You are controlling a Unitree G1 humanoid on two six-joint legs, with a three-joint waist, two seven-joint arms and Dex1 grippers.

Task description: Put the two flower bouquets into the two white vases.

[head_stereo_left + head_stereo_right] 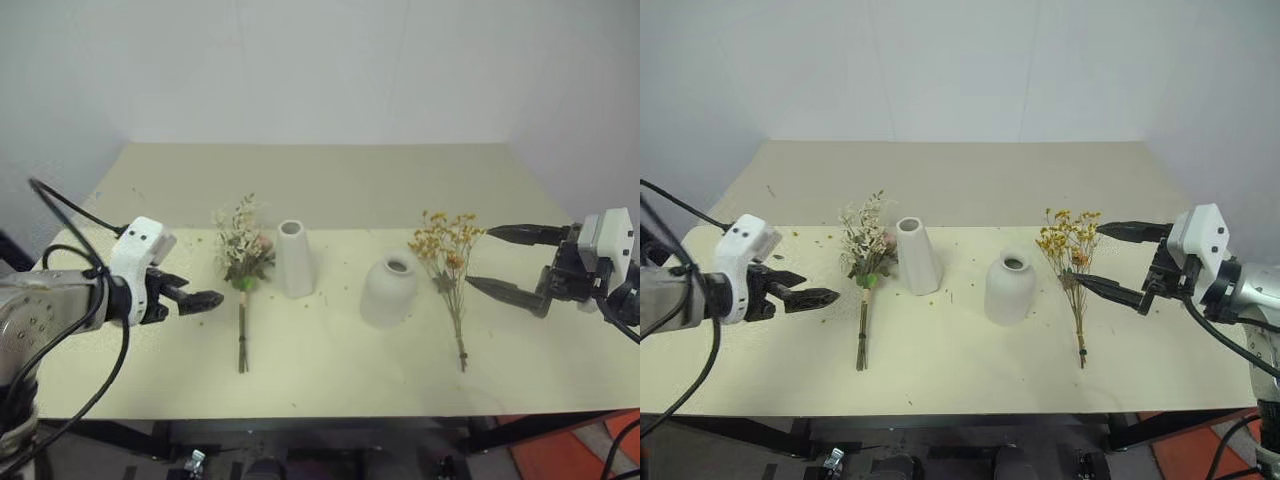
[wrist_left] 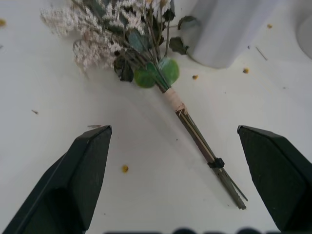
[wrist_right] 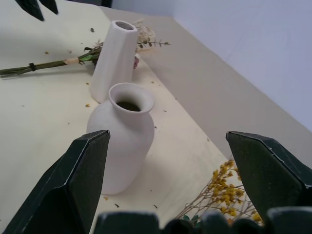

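The pink rose bouquet [image 1: 243, 255] lies flat on the cream table [image 1: 330, 180], stems toward the front edge. Just right of it stands the tall white vase [image 1: 294, 258], then the shorter bell-shaped vase [image 1: 388, 290]. The yellow-flower bouquet [image 1: 447, 250] lies right of that. My left gripper [image 1: 205, 298] hovers open to the left of the rose bouquet, above the table; its wrist view shows the tied stems [image 2: 195, 131] between the spread fingers. On the other side, my right gripper [image 1: 480, 258] is open and level, just right of the yellow flowers and facing the short vase [image 3: 122, 141].
Small flower crumbs [image 1: 945, 295] dot the table around the vases. White walls close the table's back and right sides. The table's front edge [image 1: 320, 412] runs just below the stems. An orange object [image 1: 570, 450] lies on the floor at the lower right.
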